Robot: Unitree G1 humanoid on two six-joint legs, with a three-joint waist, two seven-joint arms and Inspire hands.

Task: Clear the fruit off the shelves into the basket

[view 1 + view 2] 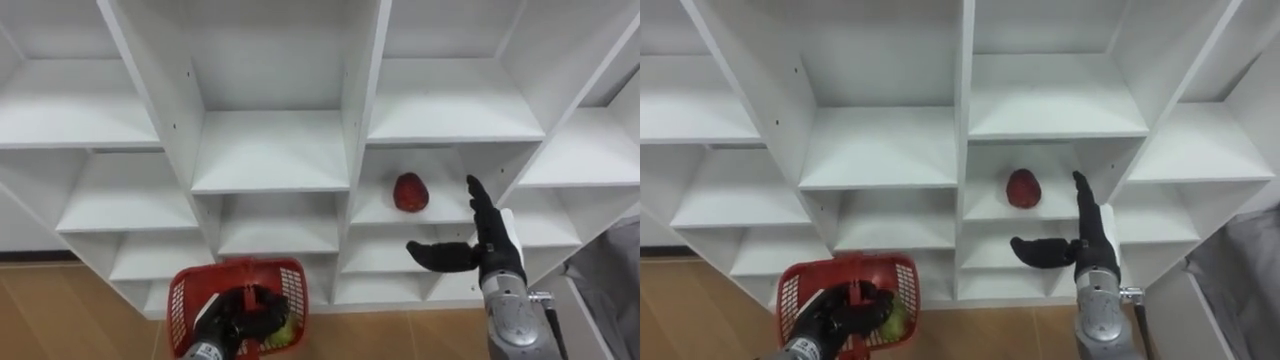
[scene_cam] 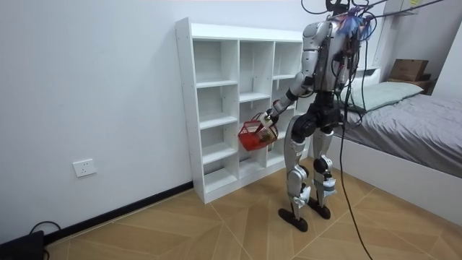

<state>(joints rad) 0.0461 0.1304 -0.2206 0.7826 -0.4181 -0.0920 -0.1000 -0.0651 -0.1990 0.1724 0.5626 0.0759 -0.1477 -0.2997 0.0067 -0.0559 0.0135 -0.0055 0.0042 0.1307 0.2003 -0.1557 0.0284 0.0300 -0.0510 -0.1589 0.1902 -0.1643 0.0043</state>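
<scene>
Left eye view: the right hand (image 1: 488, 250) was spread open, fingers straight and thumb out, just below and right of the red fruit (image 1: 410, 192), not touching it. The fruit lay on a closet shelf (image 1: 375, 207). The left hand (image 1: 240, 318) was curled round the red basket's (image 1: 190, 292) handle.

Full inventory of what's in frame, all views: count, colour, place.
shelf unit: 1, white, against the wall in front of the robot
red fruit: 1, red, on a shelf right of centre, just beyond the right hand
basket: 1, red, held low before the shelves
green fruit: 1 visible, yellow-green, inside the basket, partly hidden by the left hand
bed: 1, grey cover, room view's right
cardboard box: 1, brown, beyond the bed
wall socket: 1, white, low on the wall, room view's left
floor: wood
left hand: black, fingers curled round the basket's handle
right hand: black, fingers straight, not touching the red fruit
</scene>
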